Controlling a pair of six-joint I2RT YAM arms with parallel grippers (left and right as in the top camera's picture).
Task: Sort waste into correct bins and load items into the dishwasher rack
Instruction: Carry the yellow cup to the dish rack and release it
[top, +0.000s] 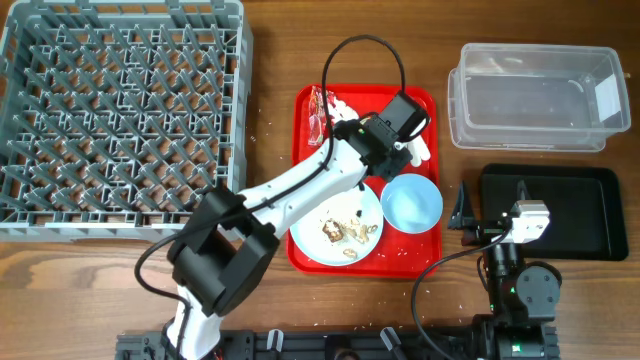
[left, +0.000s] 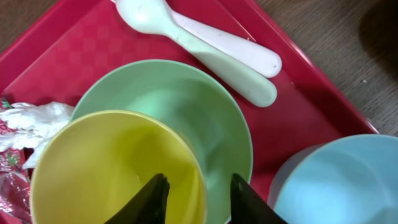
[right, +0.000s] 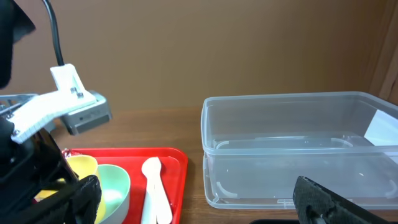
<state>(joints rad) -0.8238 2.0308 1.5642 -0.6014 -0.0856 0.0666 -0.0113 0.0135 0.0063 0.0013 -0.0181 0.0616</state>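
My left gripper (left: 199, 200) is closing over the far end of the red serving tray (top: 310, 200). One finger is inside the small yellow cup (left: 106, 168), the other just outside its rim, over the pale green bowl (left: 186, 106). The white fork and spoon (left: 211, 43) lie to the right of the bowl. The light blue bowl (top: 411, 202) and the pale plate (top: 312, 245) with brown food scraps (top: 345, 232) sit nearer. The red-and-white wrapper (top: 319, 112) and white tissue (left: 37, 121) lie at the tray's far left. My right gripper (right: 199, 211) is open and empty.
The grey dishwasher rack (top: 120, 110) fills the left of the table. The clear tub (top: 535, 95) stands at the far right, and the black tray (top: 590, 215) lies in front of it, beside my right arm. Crumbs dot the table round the red tray.
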